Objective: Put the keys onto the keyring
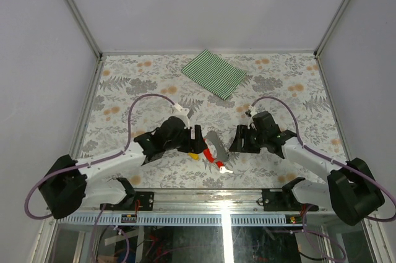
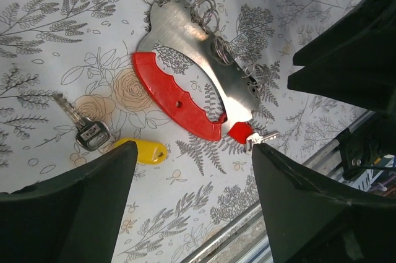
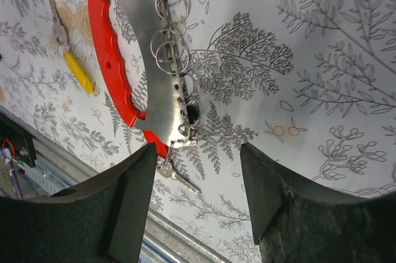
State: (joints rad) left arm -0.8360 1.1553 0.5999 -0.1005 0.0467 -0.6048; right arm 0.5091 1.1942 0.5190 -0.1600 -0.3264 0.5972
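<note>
Left claw point(image 2: 193, 158) and right claw point(image 3: 198, 151) hover spread and empty above the red-handled keyring point(image 2: 179, 99) on the bench point(image 1: 124, 77). One small key point(image 2: 260, 139) appears threaded on it, while the yellow key point(image 2: 143, 150) and dark-headed key point(image 2: 91, 133) lie loose nearby.

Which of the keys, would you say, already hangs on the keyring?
The small silver key at the red tip of the keyring, seemingly linked to its end ring; the dark-headed key and the yellow-headed one lie loose on the table.
</note>
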